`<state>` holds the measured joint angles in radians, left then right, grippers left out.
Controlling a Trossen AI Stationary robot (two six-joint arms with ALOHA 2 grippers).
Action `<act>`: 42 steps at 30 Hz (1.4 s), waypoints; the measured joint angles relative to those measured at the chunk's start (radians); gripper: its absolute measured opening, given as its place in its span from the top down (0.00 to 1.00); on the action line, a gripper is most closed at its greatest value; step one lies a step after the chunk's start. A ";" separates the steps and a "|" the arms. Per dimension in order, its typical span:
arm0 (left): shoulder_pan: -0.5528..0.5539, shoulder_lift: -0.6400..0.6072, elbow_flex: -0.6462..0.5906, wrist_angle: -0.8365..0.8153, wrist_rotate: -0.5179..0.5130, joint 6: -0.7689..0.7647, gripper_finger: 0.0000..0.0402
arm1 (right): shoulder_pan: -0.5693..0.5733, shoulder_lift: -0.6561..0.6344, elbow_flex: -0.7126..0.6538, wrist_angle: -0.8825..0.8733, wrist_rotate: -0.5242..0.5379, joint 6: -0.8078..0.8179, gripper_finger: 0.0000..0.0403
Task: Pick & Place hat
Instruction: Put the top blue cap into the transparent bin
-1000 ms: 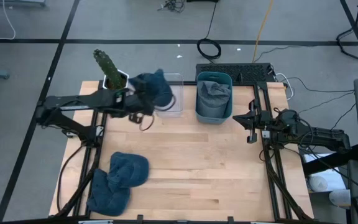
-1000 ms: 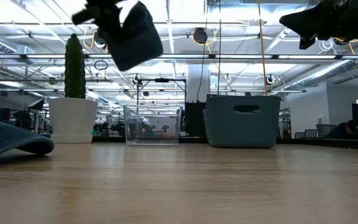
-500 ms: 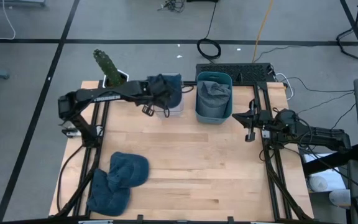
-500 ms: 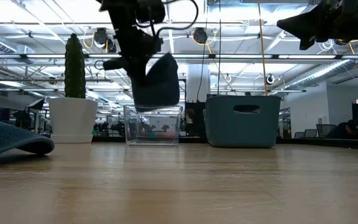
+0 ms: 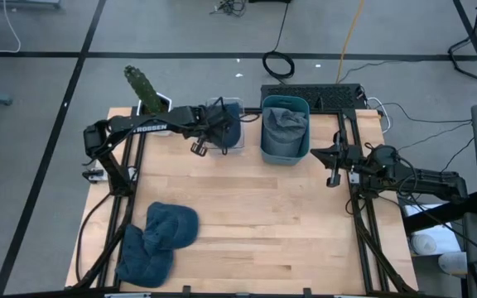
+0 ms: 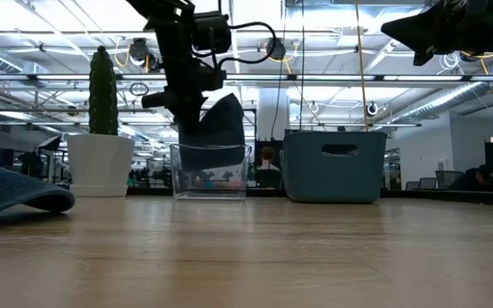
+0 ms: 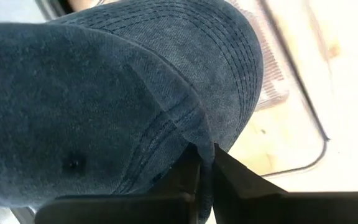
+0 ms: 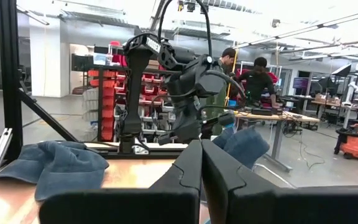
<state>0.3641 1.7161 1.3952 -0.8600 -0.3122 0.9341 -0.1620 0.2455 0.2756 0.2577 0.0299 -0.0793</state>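
Observation:
A dark blue denim hat (image 5: 230, 124) hangs from my left gripper (image 5: 212, 126) over the clear bin (image 5: 237, 147) at the table's far edge. In the low view the hat's lower part (image 6: 216, 154) dips inside the clear bin (image 6: 210, 184), below my left gripper (image 6: 191, 111). In the left wrist view the hat (image 7: 104, 87) fills the picture above my shut left gripper (image 7: 205, 152). My right gripper (image 5: 317, 155) waits shut by the table's right edge, raised in the low view (image 6: 418, 38) and shut in its wrist view (image 8: 201, 155). My left gripper pinches the hat between its two fingers at a stitched seam near the hat's edge (image 7: 188, 134). The hat hangs below the fingers, with its lower part inside the clear bin's walls. Whether it touches the bin's floor I cannot tell.
A teal bin (image 5: 285, 147) with a crumpled grey-blue cloth stands right of the clear bin. A cactus in a white pot (image 5: 146, 93) stands at the far left corner. More blue hats (image 5: 162, 240) lie at the near left. Bare wood lies between them.
My left gripper has carried the hat from beside the cactus toward the table's right, over the clear bin, and then downward. The hat, first high and clear, now hangs lower, with its bottom inside the bin. The gripper has stayed shut on it.

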 joint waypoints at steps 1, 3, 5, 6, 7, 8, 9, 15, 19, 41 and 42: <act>0.000 0.000 0.000 0.000 -0.007 -0.030 0.95 | 0.000 0.000 0.000 0.000 0.000 0.004 1.00; -0.002 0.000 0.000 0.000 -0.027 -0.079 0.95 | 0.000 0.000 0.000 0.000 0.000 0.006 1.00; -0.003 0.000 0.000 -0.001 -0.049 -0.116 0.95 | 0.000 0.000 0.000 0.000 0.000 0.004 1.00; -0.003 0.000 0.000 -0.002 -0.057 -0.126 0.94 | 0.000 0.000 0.000 0.000 0.000 0.002 1.00; -0.004 0.000 0.000 -0.003 -0.061 -0.127 0.93 | 0.000 0.000 0.000 0.000 0.000 -0.004 1.00; -0.005 0.000 0.000 -0.003 -0.064 -0.123 0.92 | 0.000 0.000 0.000 0.000 0.000 -0.010 1.00; -0.009 0.000 0.000 -0.003 -0.069 -0.114 0.90 | 0.000 0.000 0.000 0.000 0.000 -0.012 1.00; -0.044 0.000 0.000 0.034 -0.182 -0.132 0.77 | 0.000 0.000 0.000 0.000 0.000 -0.015 1.00; -0.060 0.000 0.000 0.063 -0.259 -0.117 0.65 | 0.000 0.000 0.000 0.000 0.000 -0.015 1.00; -0.038 -0.081 0.004 0.172 -0.072 -0.397 0.54 | 0.000 0.000 0.001 0.001 0.000 -0.012 1.00; -0.019 -0.081 0.004 0.172 -0.015 -0.430 0.58 | 0.000 0.000 0.001 0.001 -0.001 -0.012 1.00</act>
<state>0.3455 1.6350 1.3991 -0.6884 -0.3270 0.5046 -0.1623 0.2451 0.2764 0.2588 0.0292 -0.0910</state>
